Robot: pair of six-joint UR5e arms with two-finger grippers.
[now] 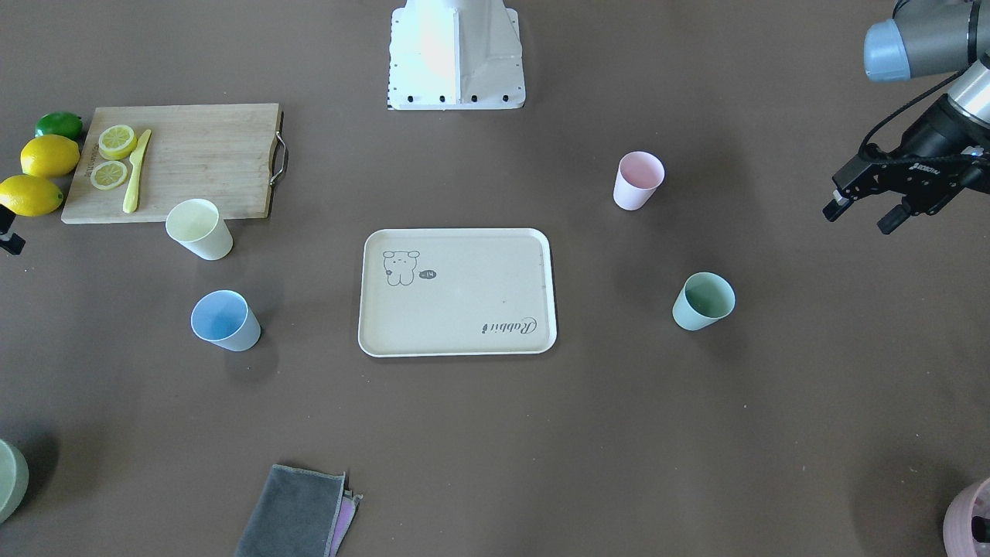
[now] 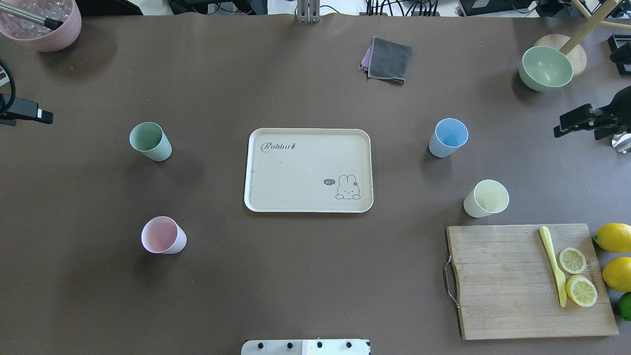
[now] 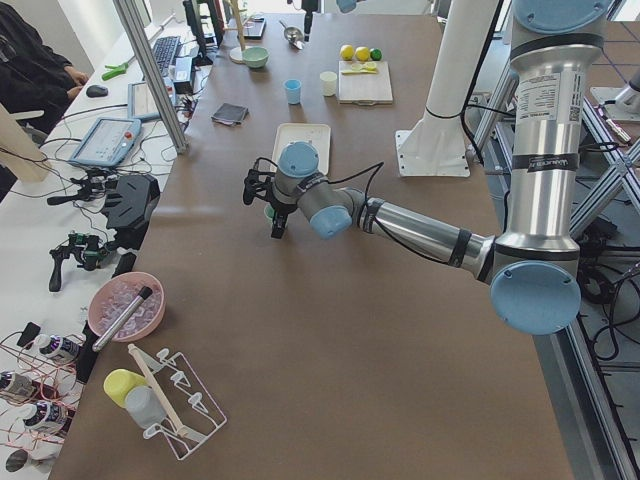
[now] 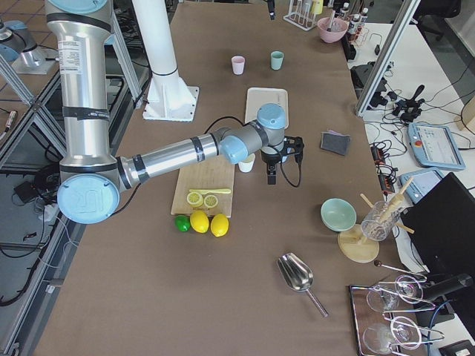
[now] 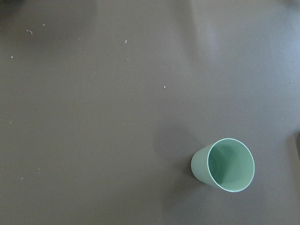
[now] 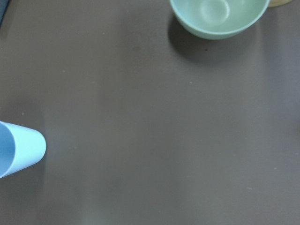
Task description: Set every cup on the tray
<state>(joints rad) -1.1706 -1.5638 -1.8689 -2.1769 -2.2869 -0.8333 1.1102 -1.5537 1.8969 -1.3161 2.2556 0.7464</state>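
The cream tray [image 2: 296, 172] lies in the middle of the table with nothing on it. Four cups stand upright on the table around it. The mint green cup [image 2: 150, 141] and the pink cup [image 2: 162, 235] are on the tray's left. The blue cup [image 2: 447, 137] and the yellow cup [image 2: 486, 198] are on its right. My left gripper [image 1: 858, 215] hovers open and empty near the left table edge, apart from the mint cup [image 5: 224, 165]. My right gripper [image 2: 567, 125] hovers open and empty near the right edge, beyond the blue cup [image 6: 18, 150].
A wooden cutting board [image 2: 512, 281] with lemon slices and a yellow knife lies at the near right, whole lemons [image 2: 613, 237] beside it. A pale green bowl [image 2: 546, 68] is at the far right, a grey cloth [image 2: 389, 59] at the far middle and a mauve pot [image 2: 42, 24] at the far left.
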